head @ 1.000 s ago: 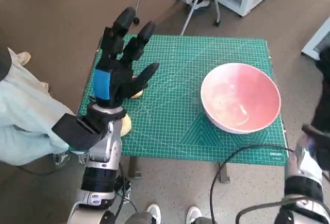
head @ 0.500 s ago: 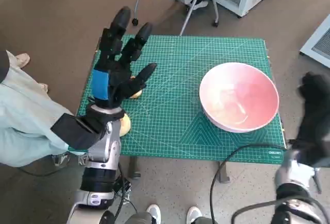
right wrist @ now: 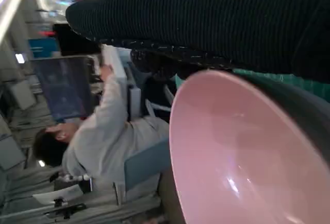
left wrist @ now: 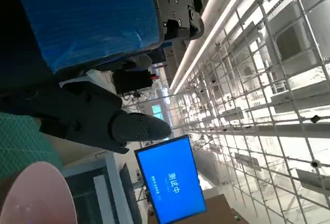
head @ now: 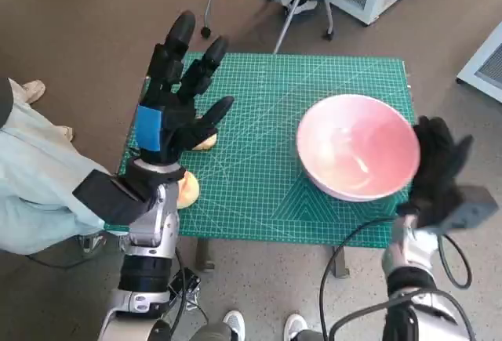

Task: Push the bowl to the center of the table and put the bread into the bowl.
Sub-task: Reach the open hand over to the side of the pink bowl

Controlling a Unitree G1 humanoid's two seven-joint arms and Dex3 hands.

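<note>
Pink and wide, the bowl (head: 358, 157) sits toward the right side of the green cutting mat (head: 259, 121), and our gloved right hand (head: 436, 170) stands against its outer wall at the table's right edge; its thumb stands out from the fingers. To do the push well, we should keep the palm low and flat on the wall and drive straight toward the mat's middle, slowly, so the bowl slides rather than tips. Our left hand (head: 177, 94) hovers spread and holding nothing above the left part of the mat, over one piece of bread (head: 205, 142); another piece (head: 187, 190) lies nearer to us, well in from the edge. Open mat lies between bowl and bread, so the slide has room. A person's pale sleeve (head: 39, 176) is beside the left edge
</note>
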